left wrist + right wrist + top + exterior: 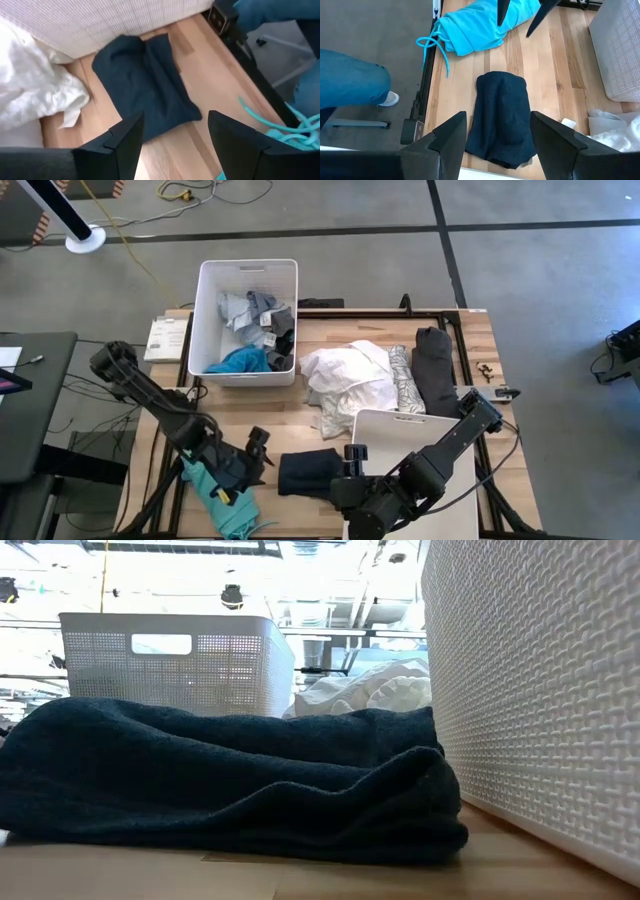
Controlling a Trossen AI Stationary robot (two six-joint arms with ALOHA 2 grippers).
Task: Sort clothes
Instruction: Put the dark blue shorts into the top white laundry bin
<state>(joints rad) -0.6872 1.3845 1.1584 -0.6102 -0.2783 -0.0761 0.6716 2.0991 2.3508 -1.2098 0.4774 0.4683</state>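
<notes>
A folded dark navy garment (308,472) (230,780) lies flat on the table near its front edge. My left gripper (258,448) (175,125) hovers open just left of it, slanting down toward it. My right gripper (352,465) (497,125) hangs open at its right end, above it. A teal garment (225,495) (480,25) with a drawstring lies under the left arm, partly over the near left edge. At mid-table lie a white pile (350,375), a grey-white patterned piece (402,380) and a dark grey garment (435,365).
A white bin (205,300) at the far left holds teal, grey and dark clothes. A second white bin (395,425) (540,690) stands at the near right, under the right arm, close beside the navy garment. A person's jeans leg (350,80) stands beside the table.
</notes>
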